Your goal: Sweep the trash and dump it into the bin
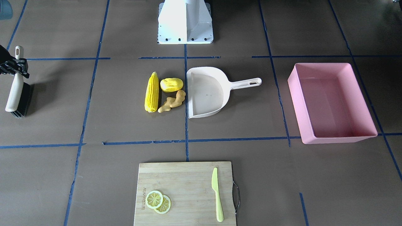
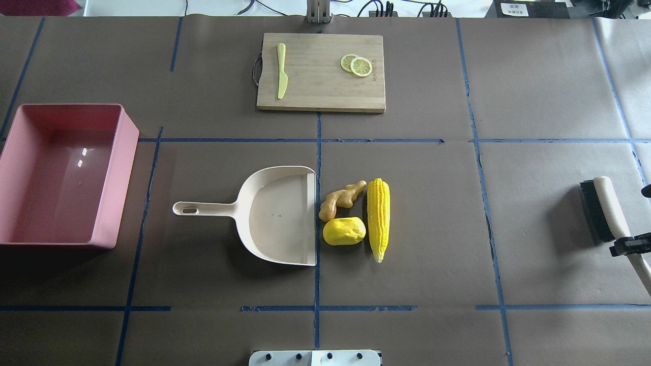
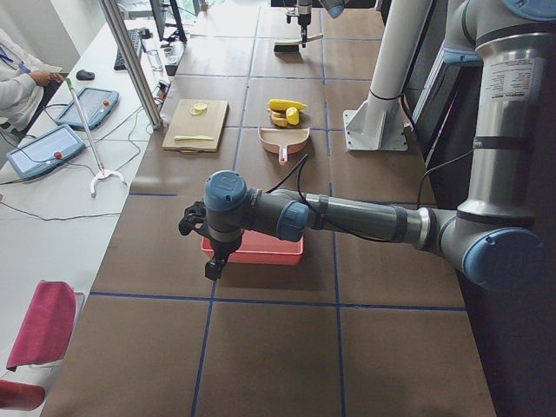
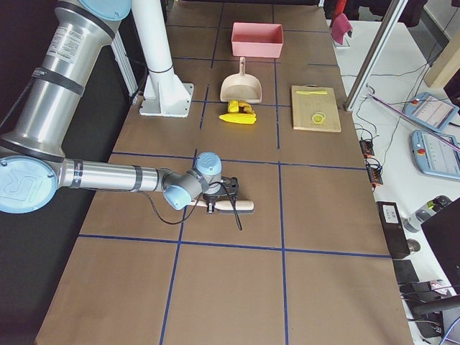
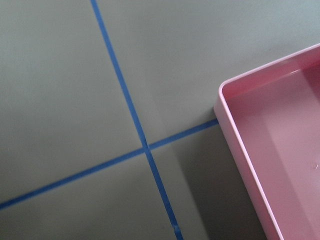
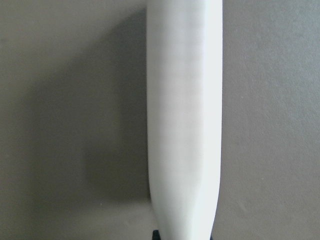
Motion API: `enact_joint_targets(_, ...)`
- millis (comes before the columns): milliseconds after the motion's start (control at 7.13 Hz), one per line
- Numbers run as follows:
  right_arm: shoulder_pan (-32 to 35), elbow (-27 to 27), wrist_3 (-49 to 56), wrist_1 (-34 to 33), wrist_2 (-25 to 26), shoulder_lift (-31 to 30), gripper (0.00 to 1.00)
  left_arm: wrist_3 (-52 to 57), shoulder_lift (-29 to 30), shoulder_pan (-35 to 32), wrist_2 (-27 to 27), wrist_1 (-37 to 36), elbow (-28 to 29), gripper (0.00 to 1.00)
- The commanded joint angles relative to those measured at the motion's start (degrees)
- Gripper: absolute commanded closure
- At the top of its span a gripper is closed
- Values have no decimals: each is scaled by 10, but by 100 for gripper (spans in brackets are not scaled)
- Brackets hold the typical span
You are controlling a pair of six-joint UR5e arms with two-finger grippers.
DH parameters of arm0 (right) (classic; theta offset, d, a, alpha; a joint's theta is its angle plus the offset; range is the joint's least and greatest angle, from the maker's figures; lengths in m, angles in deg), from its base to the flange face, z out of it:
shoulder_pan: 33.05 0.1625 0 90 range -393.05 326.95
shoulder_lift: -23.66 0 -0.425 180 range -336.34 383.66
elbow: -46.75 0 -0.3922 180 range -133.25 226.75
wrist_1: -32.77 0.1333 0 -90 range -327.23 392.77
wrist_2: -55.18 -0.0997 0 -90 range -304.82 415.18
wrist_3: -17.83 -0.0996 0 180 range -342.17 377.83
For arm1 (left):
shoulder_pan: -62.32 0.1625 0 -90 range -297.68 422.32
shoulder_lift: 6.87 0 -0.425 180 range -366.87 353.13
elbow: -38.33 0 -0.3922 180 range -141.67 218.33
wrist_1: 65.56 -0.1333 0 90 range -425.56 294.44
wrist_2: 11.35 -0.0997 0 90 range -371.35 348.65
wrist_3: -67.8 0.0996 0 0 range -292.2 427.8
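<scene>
The trash lies mid-table in a cluster: a yellow corn cob [image 1: 151,92], a yellow oval lump [image 1: 171,84] and a tan ginger root [image 1: 172,101], right by the open mouth of a cream dustpan [image 1: 205,92]. The pink bin [image 1: 339,136] stands empty at the table's left end. My right gripper [image 1: 14,67] is shut on the white handle of a black-bristled brush [image 1: 14,91] far off at the right end; the handle [image 6: 185,125] fills the right wrist view. My left gripper [image 3: 208,252] hovers by the bin's outer edge [image 5: 230,100], and it is wide open.
A wooden cutting board [image 1: 185,188] sits at the far edge with a lime-green knife [image 1: 217,194] and two lemon slices [image 1: 158,201]. The white robot base [image 1: 185,22] stands on the near side of the dustpan. Blue tape lines cross the brown table.
</scene>
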Motion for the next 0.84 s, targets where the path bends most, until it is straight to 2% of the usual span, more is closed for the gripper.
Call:
enact_joint_targets(0,0,1,0,1,1,0,100,-4,29,65,1,115,-9,0)
enact_joint_targets(140,0,1,0,1,2,1,100,-49,46,98,0,124,-14,1)
enact_joint_targets(701,0,0,0,4,1,1,100,-167,186,269,-4,133,-30,0)
